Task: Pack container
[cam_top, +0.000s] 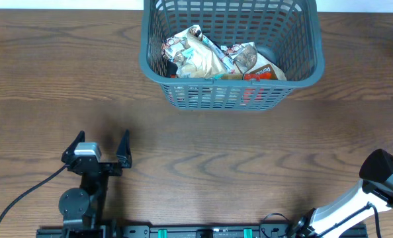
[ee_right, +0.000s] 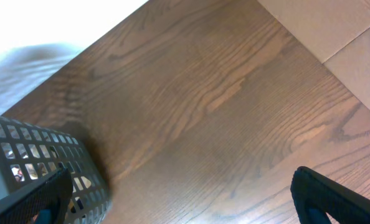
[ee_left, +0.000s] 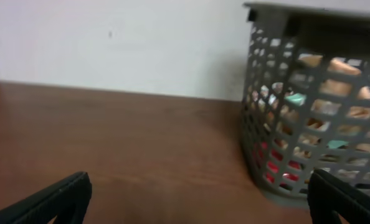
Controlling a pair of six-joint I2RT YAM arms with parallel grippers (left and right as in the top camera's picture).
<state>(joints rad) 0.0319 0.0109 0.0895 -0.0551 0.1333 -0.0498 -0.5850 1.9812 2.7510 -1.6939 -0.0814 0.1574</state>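
Observation:
The container (cam_top: pixel 229 80), a grey-blue slotted basket, stands at the back middle of the table. Several snack packets (cam_top: pixel 213 58) lie crumpled inside it. My left gripper (cam_top: pixel 104 135) is open near the front left, well short of the basket, with nothing between its fingers. In the left wrist view the left gripper (ee_left: pixel 197 202) faces bare wood, and the basket wall (ee_left: pixel 309 99) rises ahead on the right. My right gripper (ee_right: pixel 182 202) is open and empty above the table, with a corner of the basket (ee_right: pixel 45 158) at its left. In the overhead view both arms show, front left and front right.
The brown wooden table (cam_top: pixel 64 79) spreads around the basket. A pale wall (ee_left: pixel 123 43) stands behind the table. The arms' base rail (cam_top: pixel 203 231) runs along the front edge. A tan floor (ee_right: pixel 334 31) shows past the table's edge.

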